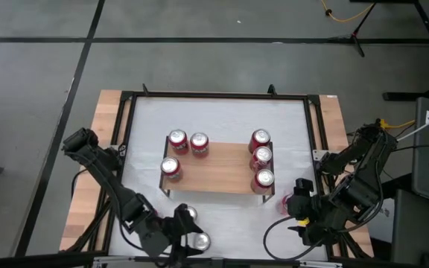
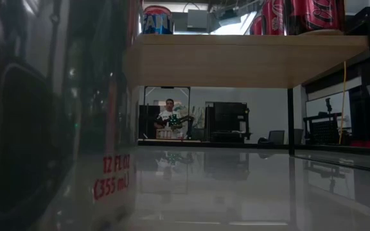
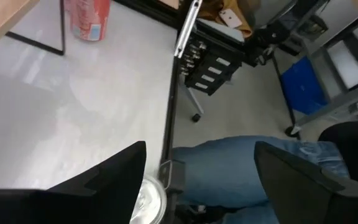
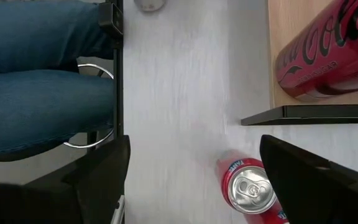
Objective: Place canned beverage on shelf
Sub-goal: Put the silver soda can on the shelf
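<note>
From above, the shelf [image 1: 218, 167] sits mid-surface on the white surface [image 1: 214, 119], carrying six cans: two at its 11 o'clock corner [image 1: 188, 141], one at 9 o'clock [image 1: 170, 168], and a column of three along the 3 o'clock edge [image 1: 261, 160]. The left gripper [image 1: 188, 231] hovers at about 7 o'clock from the shelf, near the front rim, with two silver-topped cans [image 1: 194, 228] right beside it; whether its jaws touch either cannot be told here. The right gripper [image 1: 298, 202] sits at 4 o'clock from the shelf, next to a red can [image 1: 282, 205] standing on the surface just off the shelf's corner. At table height, the plank top [image 2: 249, 58] spans overhead with cans [image 2: 300, 14] on it, a large dark can [image 2: 56, 128] fills the near foreground, and a person [image 2: 169, 119] stands far back in the room. The left wrist shows its jaws spread wide with a silver can top [image 3: 146, 200] by one finger, and a person's jeans [image 3: 229, 168] beyond the rim. The right wrist shows its jaws spread, the red can [image 4: 252, 186] between them but unpinched, and a shelf can [image 4: 328, 53] above.
</note>
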Robot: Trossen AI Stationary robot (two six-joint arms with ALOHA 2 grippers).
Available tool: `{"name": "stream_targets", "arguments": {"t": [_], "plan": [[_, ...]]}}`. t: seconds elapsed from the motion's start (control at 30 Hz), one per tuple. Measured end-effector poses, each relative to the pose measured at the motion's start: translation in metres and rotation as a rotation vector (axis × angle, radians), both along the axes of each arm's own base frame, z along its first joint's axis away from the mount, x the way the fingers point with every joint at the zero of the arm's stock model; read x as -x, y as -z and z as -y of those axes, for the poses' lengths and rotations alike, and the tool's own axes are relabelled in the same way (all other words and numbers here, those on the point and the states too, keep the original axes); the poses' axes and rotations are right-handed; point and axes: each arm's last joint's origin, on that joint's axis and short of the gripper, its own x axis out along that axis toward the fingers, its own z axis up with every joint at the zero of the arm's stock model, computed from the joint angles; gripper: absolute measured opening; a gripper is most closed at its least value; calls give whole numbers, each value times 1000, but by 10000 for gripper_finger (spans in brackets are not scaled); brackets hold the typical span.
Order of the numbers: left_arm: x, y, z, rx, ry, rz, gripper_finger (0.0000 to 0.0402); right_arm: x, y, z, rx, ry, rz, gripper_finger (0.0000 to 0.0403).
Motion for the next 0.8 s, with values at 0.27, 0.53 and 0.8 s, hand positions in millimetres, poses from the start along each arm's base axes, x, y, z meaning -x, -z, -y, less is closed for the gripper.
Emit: {"name": "stream_targets", "arguments": {"t": [0.27,0.53,0.8], "plan": [[8,6,3,-64,-8,-41,289,0,0,0,0,0,0,347],[4,19,6,-139,0,-62,289,0,1,0,2,0,-1,347],[1,22,5,-163,18,-65,289,0,1,0,3,0,-1,347]]}}
